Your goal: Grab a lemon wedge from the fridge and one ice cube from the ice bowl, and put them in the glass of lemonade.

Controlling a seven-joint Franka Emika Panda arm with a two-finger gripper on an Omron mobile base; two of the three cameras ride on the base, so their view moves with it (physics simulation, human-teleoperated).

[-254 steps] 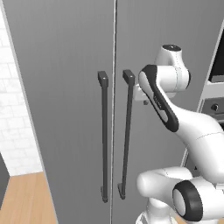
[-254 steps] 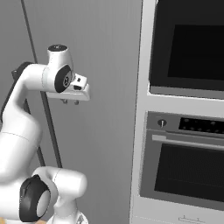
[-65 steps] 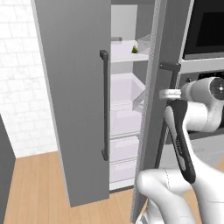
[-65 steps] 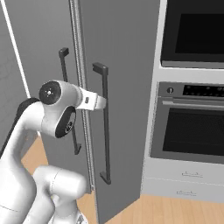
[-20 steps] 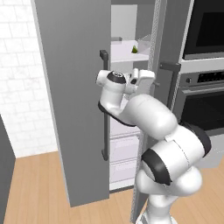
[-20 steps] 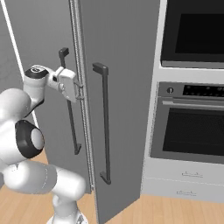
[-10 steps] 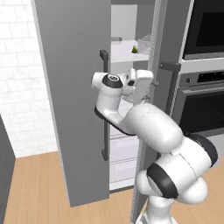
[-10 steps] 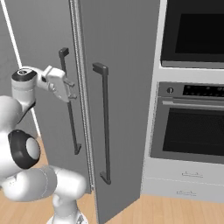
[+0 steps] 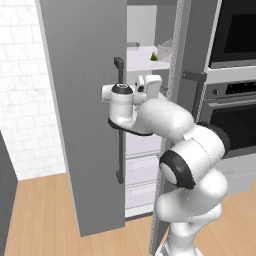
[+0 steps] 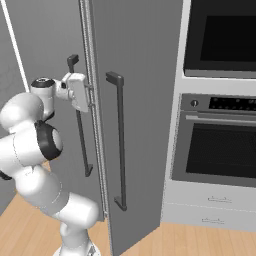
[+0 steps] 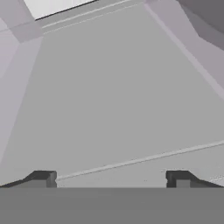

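The grey fridge (image 9: 85, 100) has its left door shut, and its right door (image 10: 140, 75) stands ajar. On a white upper shelf inside lies the tiny yellow-green lemon wedge (image 9: 154, 57). My gripper (image 9: 155, 82) sits in the gap between the doors, below and just in front of that shelf. In the right base view the gripper (image 10: 89, 94) is level with the top of the door handles (image 10: 120, 140). The hand view shows the gripper (image 11: 111, 178) open with nothing between its fingertips (image 11: 43, 177), facing a plain grey surface. The ice bowl and the glass of lemonade are out of view.
Black wall ovens (image 9: 235, 30) (image 10: 225, 150) fill the cabinet right of the fridge. White drawers (image 9: 142, 175) sit low inside the fridge. A clear box (image 9: 165, 50) stands by the wedge. A white brick wall (image 9: 25, 100) and wooden floor (image 9: 40, 220) lie to the left.
The right fridge door, shut in the earliest frames, now stands open. Over the last second the arm has swung its elbow round while the hand stayed at the gap; jaws still open.
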